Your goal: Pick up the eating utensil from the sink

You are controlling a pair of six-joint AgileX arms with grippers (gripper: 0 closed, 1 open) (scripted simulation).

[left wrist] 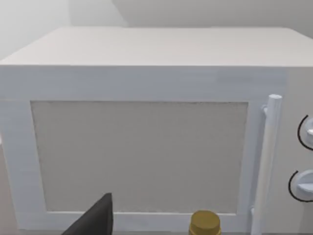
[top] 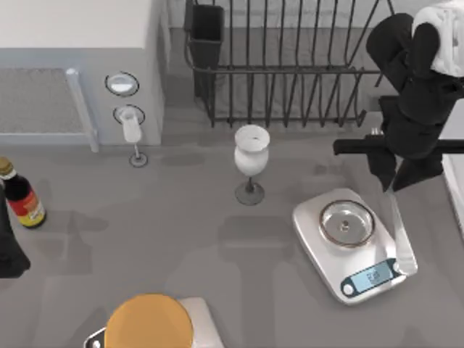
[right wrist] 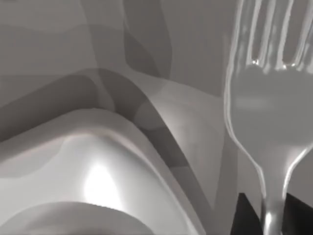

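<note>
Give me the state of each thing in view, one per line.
Fork: held by the right gripper, hanging over the scale's edge.
Microwave: door shut.
Goblet: upright.
Sauce bottle: capped.
Kitchen scale: display lit.
Left gripper: parked at the table's left edge.

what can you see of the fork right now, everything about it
The fork is shiny silver metal, one slim piece. In the top view it hangs from the right gripper at the table's right side, head up at the fingers, handle down beside the right edge of the kitchen scale; whether it touches the scale cannot be told. The right wrist view shows its broad polished head narrowing into a thin neck, with straight tines. It is not in the sink.
</note>
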